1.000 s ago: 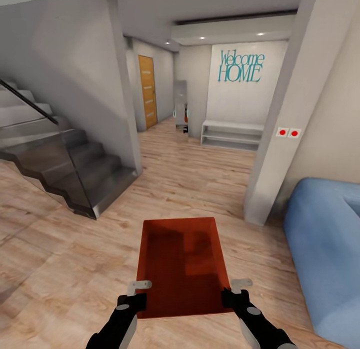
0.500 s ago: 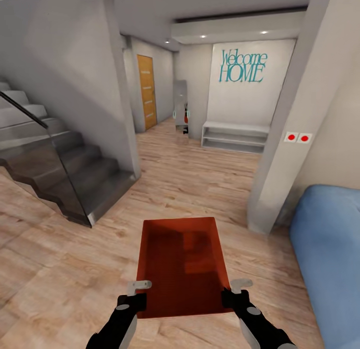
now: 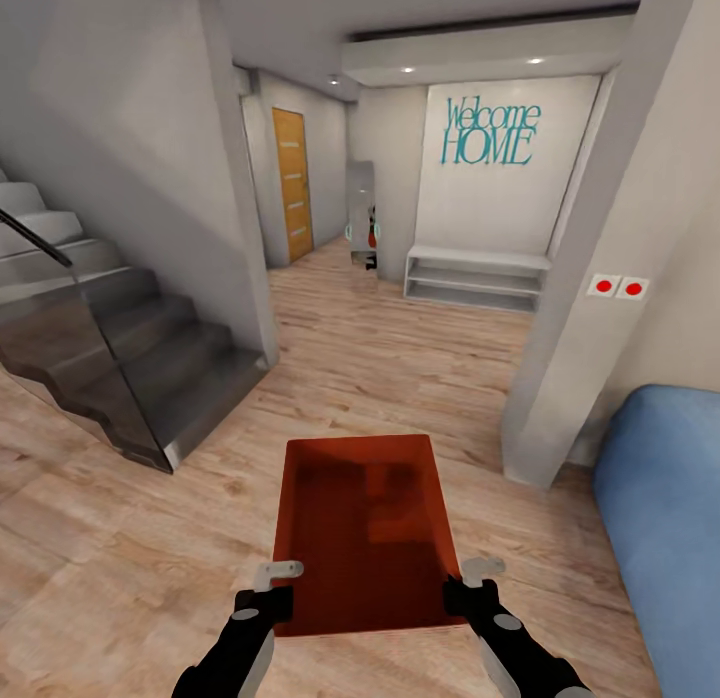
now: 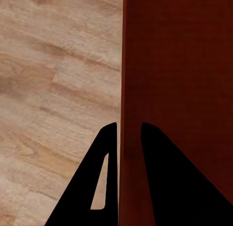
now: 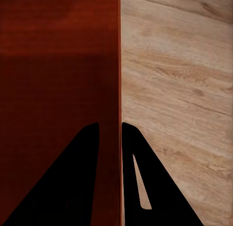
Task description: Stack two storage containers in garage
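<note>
Rust-red and open-topped, one storage container [image 3: 360, 528] is sitting low in the centre of the head view, carried level above the light wood-plank flooring [image 3: 130, 538]. The left gripper [image 3: 272, 590] is pinching its wall at the lower left corner of the bin, and the right gripper [image 3: 472, 583] is doing the same at the lower right. In each wrist view the two dark fingers are standing narrow, one on either side of the thin red wall, so both are holding the bin.

Compared with a second ago, the bin and both grippers are sitting in the same spot in the frame, while everything around them is sliding outward: the grey staircase [image 3: 110, 358] is drifting toward the left edge, the blue cushion seat [image 3: 665, 518] is slipping off to the right, and the pillar with the red switches [image 3: 617, 287] is shifting right as well. That reads as the whole robot rolling forward rather than the arms moving.

For the task, I judge this to be the carrying stretch: the robot is leaving the living room, heading toward the hallway with the teal "Welcome HOME" lettering [image 3: 487, 133] and the wooden door [image 3: 293, 183]. No grey concrete is showing, so the garage is not yet reached.
</note>
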Motion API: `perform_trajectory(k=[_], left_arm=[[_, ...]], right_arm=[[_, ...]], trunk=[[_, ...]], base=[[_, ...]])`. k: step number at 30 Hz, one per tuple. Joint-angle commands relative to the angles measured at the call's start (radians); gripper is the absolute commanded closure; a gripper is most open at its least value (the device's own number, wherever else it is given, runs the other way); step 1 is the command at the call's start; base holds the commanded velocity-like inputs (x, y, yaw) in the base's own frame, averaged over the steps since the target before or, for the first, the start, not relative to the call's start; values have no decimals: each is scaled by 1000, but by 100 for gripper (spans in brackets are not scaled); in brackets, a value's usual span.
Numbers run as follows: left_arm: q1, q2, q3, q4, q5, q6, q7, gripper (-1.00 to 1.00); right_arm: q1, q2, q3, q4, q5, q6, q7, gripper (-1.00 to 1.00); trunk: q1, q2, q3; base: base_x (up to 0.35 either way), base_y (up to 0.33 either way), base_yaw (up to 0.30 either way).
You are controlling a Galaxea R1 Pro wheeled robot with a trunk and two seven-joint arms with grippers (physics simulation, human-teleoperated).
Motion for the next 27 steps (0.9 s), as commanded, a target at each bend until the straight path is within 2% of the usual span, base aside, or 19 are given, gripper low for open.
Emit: perform_trajectory(k=[1,27], left_arm=[[-1,-1,1,-2,-19,8,3,100],[-1,-1,1,-2,-20,8,3,100]], right_arm=[[-2,-7,13,1,-12,-4,-1,100],[-2,-7,13,1,-12,-1,-1,100]], trunk=[[1,-2,-2],[1,-2,-2]], base=[[330,0,0],[330,0,0]])
